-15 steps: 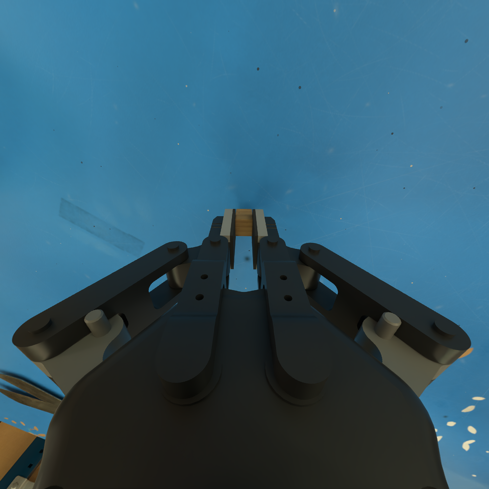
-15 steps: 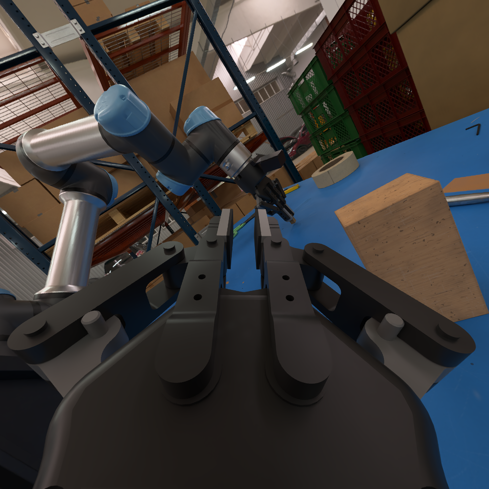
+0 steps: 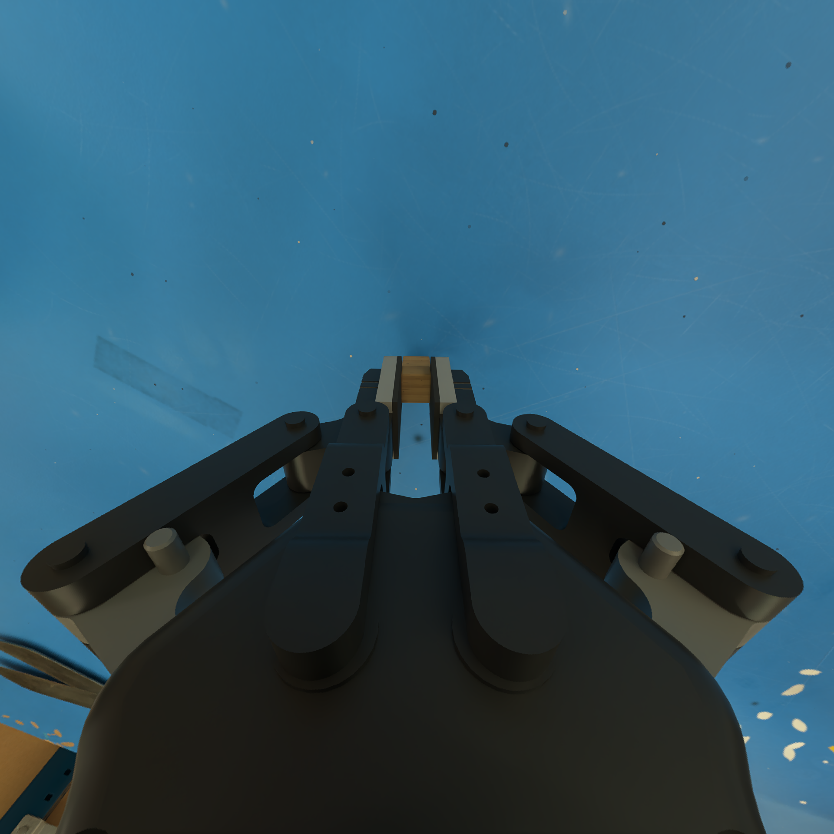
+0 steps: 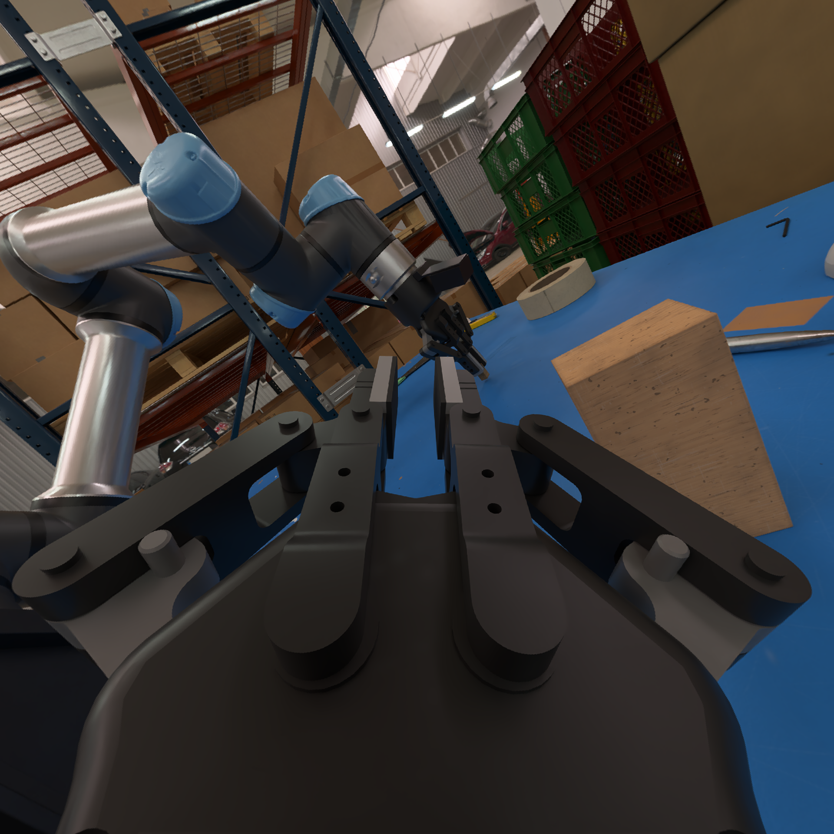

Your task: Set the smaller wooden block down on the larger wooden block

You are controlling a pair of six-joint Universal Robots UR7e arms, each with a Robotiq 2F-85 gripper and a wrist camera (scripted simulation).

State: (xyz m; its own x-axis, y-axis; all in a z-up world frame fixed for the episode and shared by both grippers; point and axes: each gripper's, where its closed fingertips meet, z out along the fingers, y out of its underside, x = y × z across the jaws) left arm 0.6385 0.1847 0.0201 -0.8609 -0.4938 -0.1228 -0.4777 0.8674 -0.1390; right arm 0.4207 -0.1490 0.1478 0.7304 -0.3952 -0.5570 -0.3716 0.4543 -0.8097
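The blue table [image 4: 677,677] takes up most of what I can see, scuffed and speckled, with warehouse racking and stacked red and green crates [image 4: 600,149] beyond its far edge at about one o'clock in the right wrist view. The left arm [image 4: 216,234] reaches in from ten o'clock, bent down toward the tabletop.

The larger wooden block [image 4: 668,406] stands on the table at around two o'clock in the right wrist view, its flat top bare. That is the landing place, and nothing sits on it yet. Behind it lie a roll of tape [image 4: 557,289], a flat brown card [image 4: 780,311] and a metal rod [image 4: 785,338], all well clear of the block.

The right gripper [image 4: 415,381] hovers low beside the larger wooden block with a narrow gap between its pads and nothing in it; I'd say it is parked out of the way.

The left gripper [image 3: 415,380] is clamped on the smaller wooden block [image 3: 415,379], pinched squarely between the pale pads at the very tips, pointing straight down at the table. The dark shadow just past the tips suggests the block is at or barely off the surface. Judging from that, the carry across to the larger wooden block is not yet done.
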